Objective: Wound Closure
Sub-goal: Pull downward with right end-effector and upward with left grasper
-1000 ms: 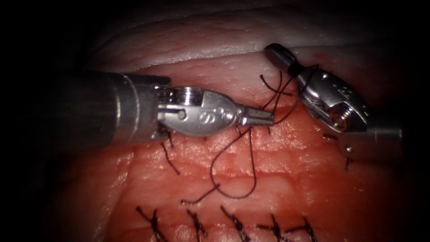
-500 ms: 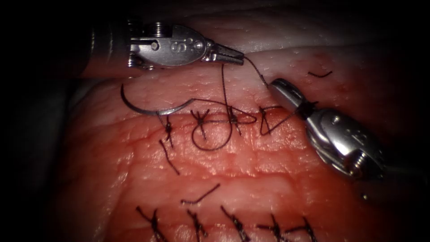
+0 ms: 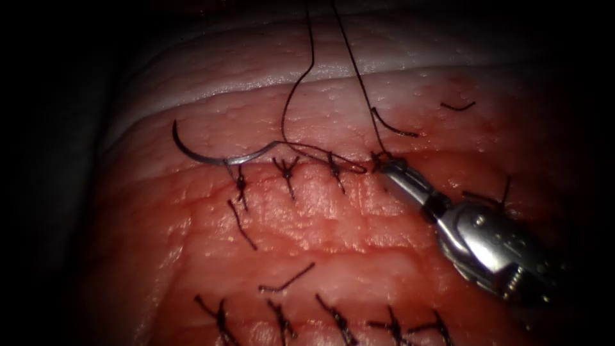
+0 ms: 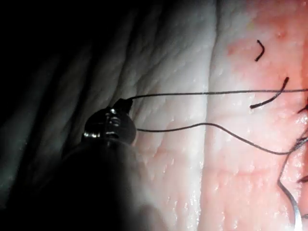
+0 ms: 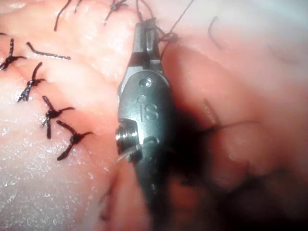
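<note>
The tissue (image 3: 359,224) is wet with red fluid (image 3: 192,243), pale along its far edge, and carries a row of tied stitches (image 3: 288,170) on the cut, with bare surface beyond. The needle (image 3: 218,154) lies free at the cut's left end, held by neither tool. The right tool (image 3: 384,165) pinches the thread (image 3: 359,83) at the newest stitch, jaws pressed together; the left tool (image 4: 118,105) grips the thread's other end over the pale edge.

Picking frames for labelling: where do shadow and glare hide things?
Endoscope view: dark rim; needle glints, lying loose on the tissue, right tool gripping thread lit. Left wrist view: left tool, holding thread, sits in shadow. Right wrist view: shadow beside the right tool.
</note>
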